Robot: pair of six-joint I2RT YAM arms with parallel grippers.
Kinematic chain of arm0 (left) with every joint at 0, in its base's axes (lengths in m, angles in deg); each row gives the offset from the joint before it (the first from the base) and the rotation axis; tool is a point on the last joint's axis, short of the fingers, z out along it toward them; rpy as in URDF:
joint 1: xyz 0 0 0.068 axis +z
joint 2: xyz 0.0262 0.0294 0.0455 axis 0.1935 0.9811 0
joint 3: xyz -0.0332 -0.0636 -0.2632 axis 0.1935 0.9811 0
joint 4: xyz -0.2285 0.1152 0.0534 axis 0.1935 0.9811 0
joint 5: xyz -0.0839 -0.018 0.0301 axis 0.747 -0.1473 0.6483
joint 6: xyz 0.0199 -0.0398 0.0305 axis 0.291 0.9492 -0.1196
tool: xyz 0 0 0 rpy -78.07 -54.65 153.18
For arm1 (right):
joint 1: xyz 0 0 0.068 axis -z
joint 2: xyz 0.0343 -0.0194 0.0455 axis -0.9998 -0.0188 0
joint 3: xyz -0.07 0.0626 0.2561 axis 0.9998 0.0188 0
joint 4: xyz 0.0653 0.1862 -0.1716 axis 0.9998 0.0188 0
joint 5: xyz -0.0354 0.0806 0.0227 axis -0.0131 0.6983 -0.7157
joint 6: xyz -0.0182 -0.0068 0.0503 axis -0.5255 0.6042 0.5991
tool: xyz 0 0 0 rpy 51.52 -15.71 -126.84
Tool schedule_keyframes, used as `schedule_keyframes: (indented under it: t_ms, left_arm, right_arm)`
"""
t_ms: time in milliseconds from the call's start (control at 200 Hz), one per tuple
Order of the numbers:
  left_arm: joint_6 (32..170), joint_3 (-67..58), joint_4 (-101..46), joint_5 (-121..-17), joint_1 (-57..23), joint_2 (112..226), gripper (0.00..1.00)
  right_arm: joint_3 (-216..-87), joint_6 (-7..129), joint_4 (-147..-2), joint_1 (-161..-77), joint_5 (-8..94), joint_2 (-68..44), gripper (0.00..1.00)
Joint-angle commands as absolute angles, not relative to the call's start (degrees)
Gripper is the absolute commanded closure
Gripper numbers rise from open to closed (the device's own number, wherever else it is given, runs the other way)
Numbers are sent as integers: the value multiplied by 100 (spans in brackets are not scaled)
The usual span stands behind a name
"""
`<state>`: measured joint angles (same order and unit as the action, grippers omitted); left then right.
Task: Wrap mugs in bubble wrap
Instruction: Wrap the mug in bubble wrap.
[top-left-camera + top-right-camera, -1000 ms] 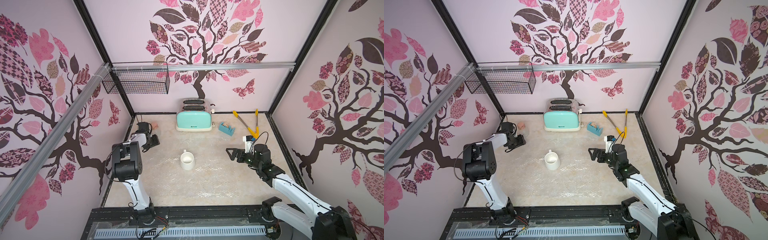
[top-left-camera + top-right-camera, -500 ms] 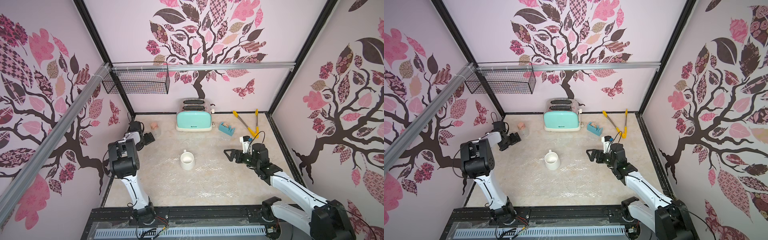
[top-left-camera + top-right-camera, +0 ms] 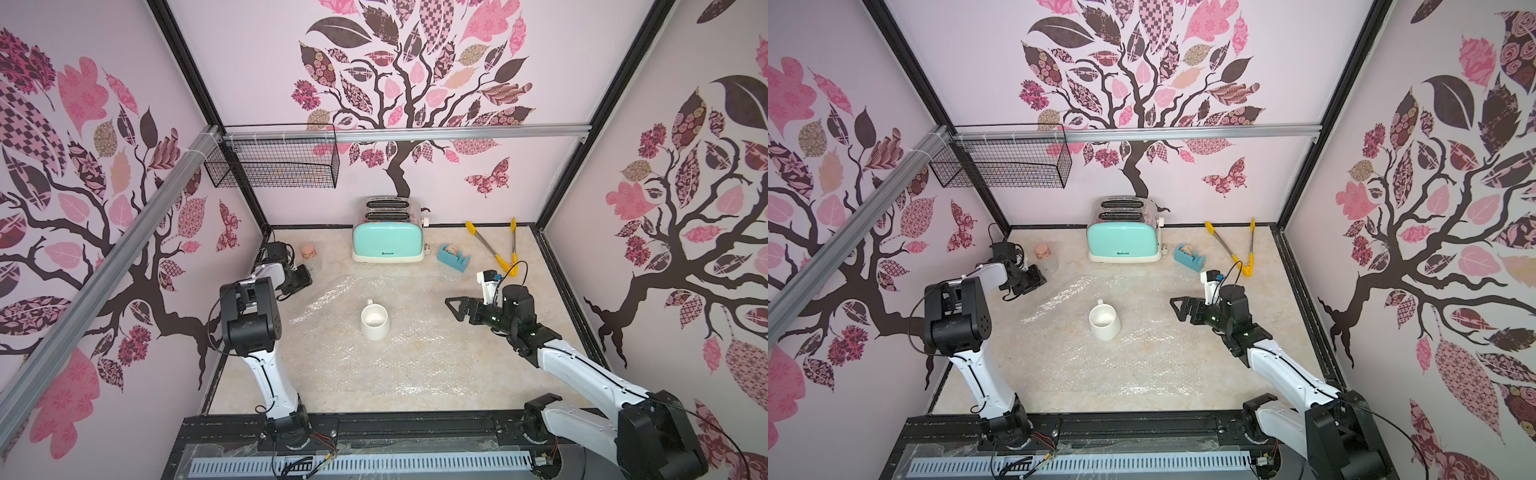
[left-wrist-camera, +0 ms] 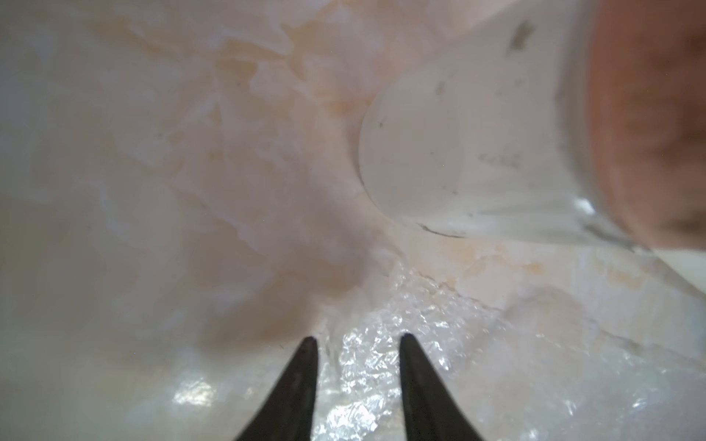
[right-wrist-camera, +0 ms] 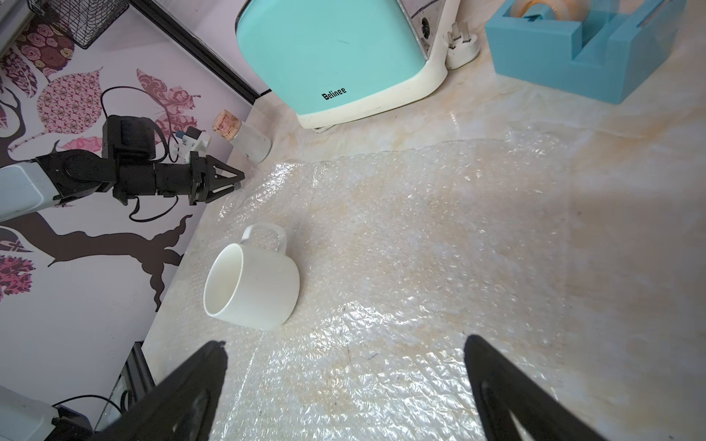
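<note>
Left pincer (image 5: 240, 182), jaws nearly together, sits at the bubble wrap (image 5: 420, 236) corner; grip cannot be confirmed. Right pincer (image 5: 345, 343), spread wide, faces the white mug (image 5: 256, 282) directly ahead.

Left arm (image 3: 268, 374) and right arm (image 3: 582, 365) show white shells, black joint housings and thin black cables. Left gripper (image 4: 358, 338) and right gripper (image 5: 344, 347) are black, with triangular open-frame fingers (image 5: 496, 382).
</note>
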<state>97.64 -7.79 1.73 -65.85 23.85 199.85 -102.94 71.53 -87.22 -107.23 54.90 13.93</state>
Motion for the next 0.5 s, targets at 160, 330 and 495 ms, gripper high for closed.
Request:
schedule_keyframes:
  t_ms: [160,330,495]
  left_arm:
    - [9832,-143,-34,-7004,1864,18947,100]
    - [10079,295,-136,-7389,1312,17882,100]
    - [10241,618,-149,-8017,252,16851,100]
  right_arm:
    - [-10435,7233,-8761,-10733,5621,1381,0]
    - [-10504,7302,-8424,-10724,5345,1424,0]
    - [-10591,7493,-7922,-10726,4993,1418,0]
